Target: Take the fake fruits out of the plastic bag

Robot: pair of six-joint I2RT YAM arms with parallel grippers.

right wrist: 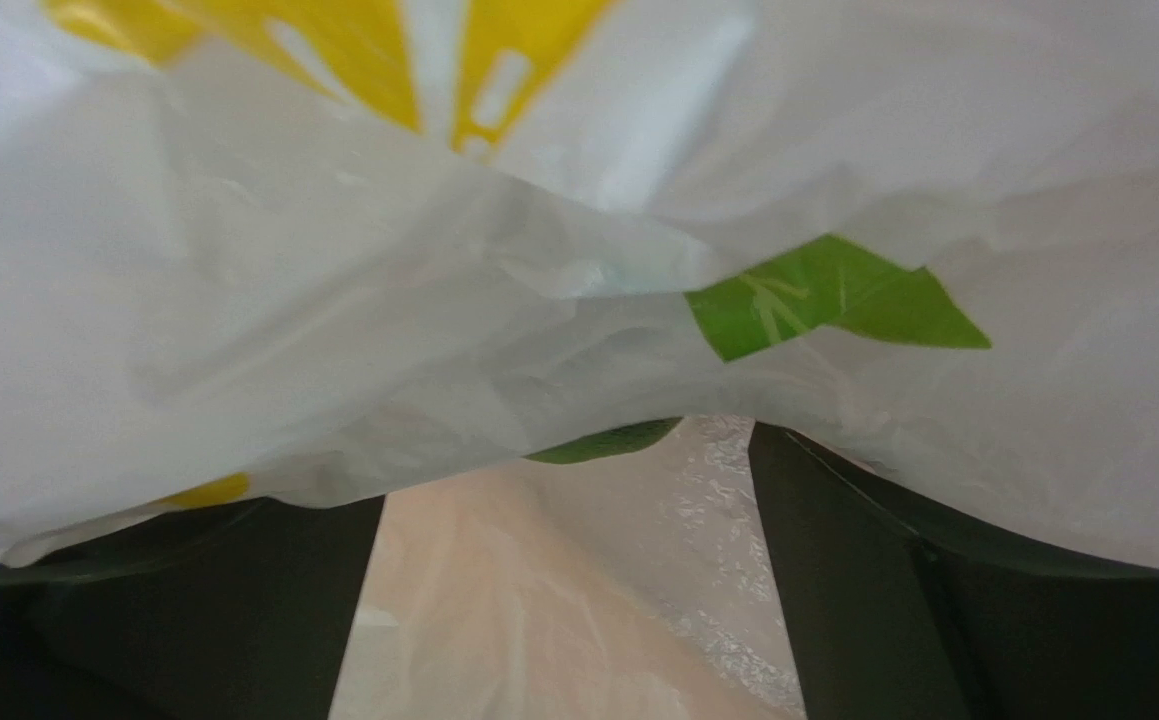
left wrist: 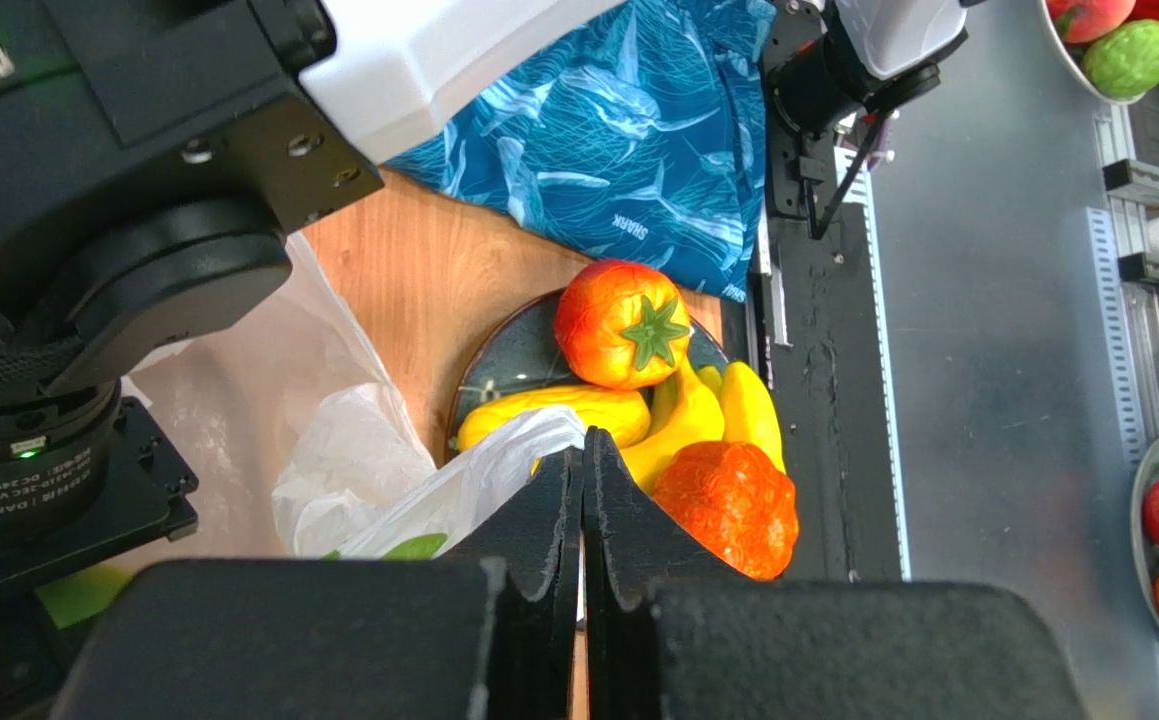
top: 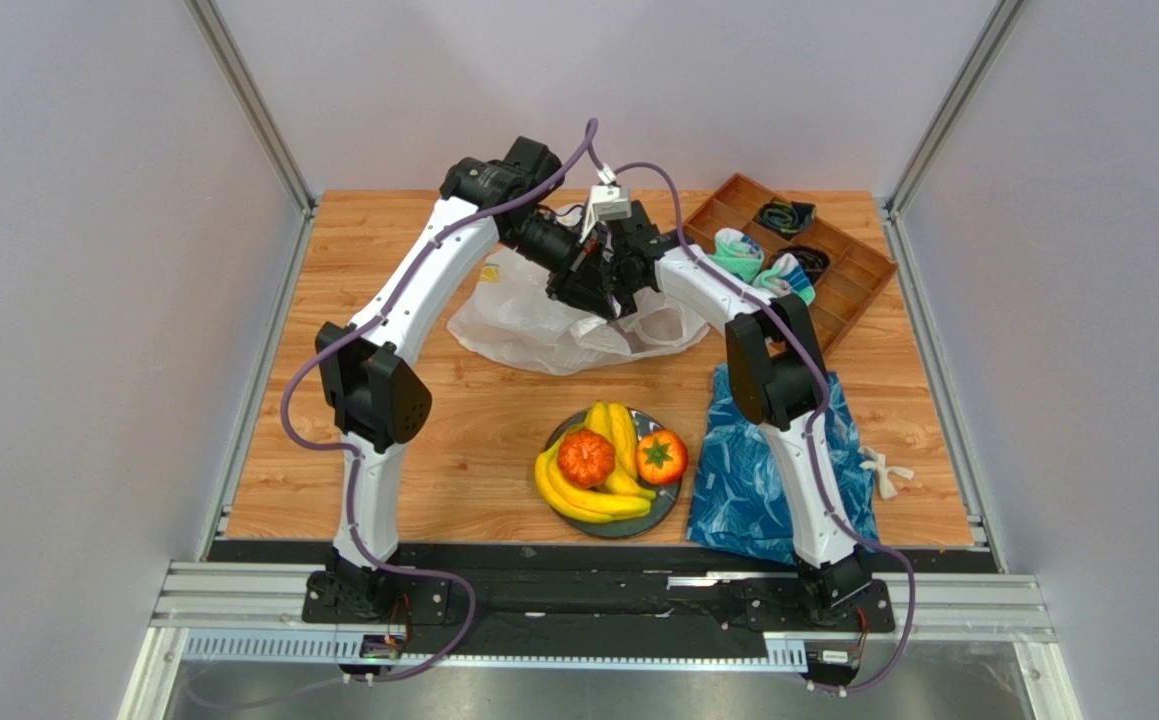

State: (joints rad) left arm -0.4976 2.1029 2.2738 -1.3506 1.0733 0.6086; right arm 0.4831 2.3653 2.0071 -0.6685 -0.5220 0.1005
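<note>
The white plastic bag (top: pixel 540 327) lies crumpled at the back middle of the table. My left gripper (top: pixel 596 285) sits at the bag's right edge; in the left wrist view its jaws (left wrist: pixel 584 443) are shut with a fold of the bag (left wrist: pixel 450 488) pinched at the tip. My right gripper (top: pixel 633 278) is open, with bag film (right wrist: pixel 390 270) draped over its wide-spread fingers (right wrist: pixel 841 555). On a dark plate (top: pixel 669 510) near the front lie the fake fruits: yellow bananas (top: pixel 600 495), a bumpy orange ball (top: pixel 587 456) and a red-orange fruit with a green stem (top: pixel 662 456). I cannot see any fruit inside the bag.
A blue patterned cloth (top: pixel 758 465) lies right of the plate, under the right arm. A wooden divided tray (top: pixel 856 285) with teal-and-white socks (top: pixel 758 263) stands at the back right. A small white object (top: pixel 886 473) lies by the right edge. Bowls of other fruit (left wrist: pixel 1126 53) stand off the table.
</note>
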